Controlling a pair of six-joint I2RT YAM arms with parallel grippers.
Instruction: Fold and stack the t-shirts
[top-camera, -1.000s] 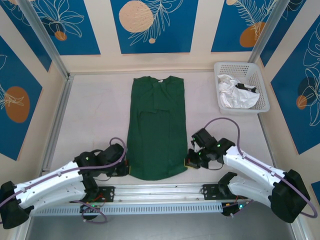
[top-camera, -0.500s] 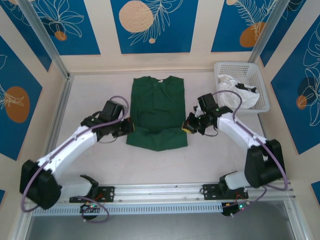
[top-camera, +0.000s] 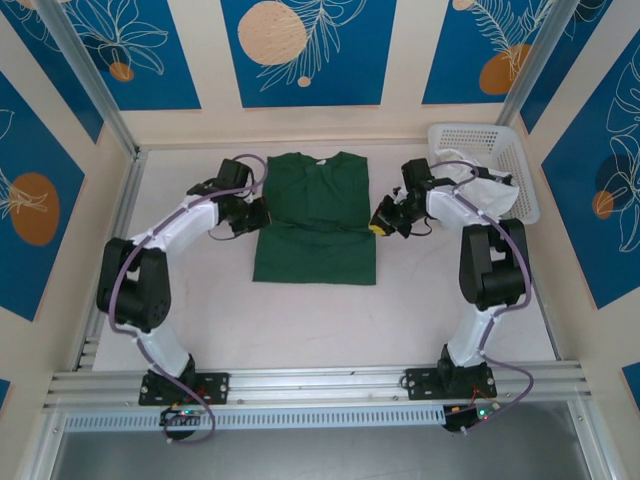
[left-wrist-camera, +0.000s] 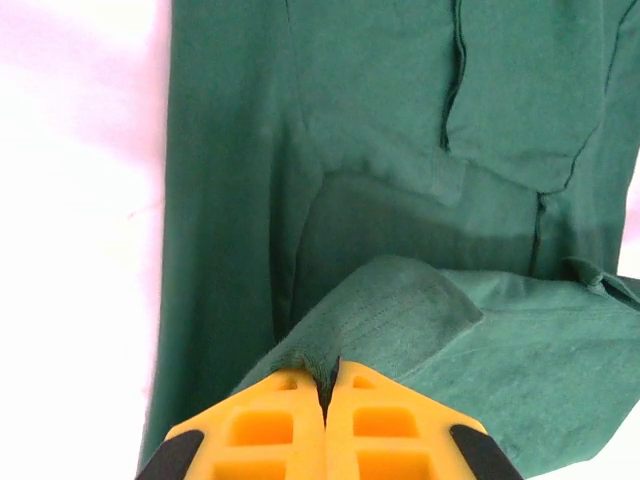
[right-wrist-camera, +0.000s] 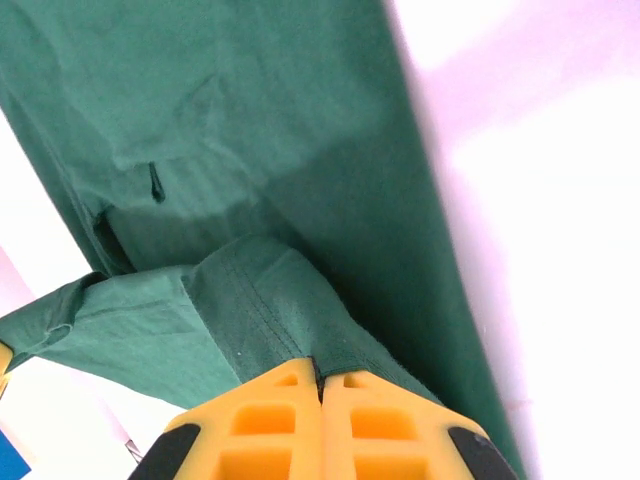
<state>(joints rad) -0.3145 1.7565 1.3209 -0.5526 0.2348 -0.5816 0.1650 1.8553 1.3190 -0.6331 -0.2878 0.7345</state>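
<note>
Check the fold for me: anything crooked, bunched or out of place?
Nothing stands out. The green t-shirt lies square, its lower half doubled up; the left gripper and right gripper pinch its hem corners about level. The white t-shirt sits crumpled in the basket.

Nothing here can be read as words or numbers. The green shirt (top-camera: 315, 220) on the table has a small white neck label (top-camera: 321, 158) at its collar, but from above it is only a pale speck, too small to make out any print. The white shirt (top-camera: 470, 195) in the basket (top-camera: 470, 130) carries a dark mark (top-camera: 490, 177), and I cannot tell whether that is lettering or a picture. The blue wall panels (top-camera: 300, 50) bear drawn leaves and orange circles, not writing. The close views of the green cloth show seams and hems with no print.
</note>
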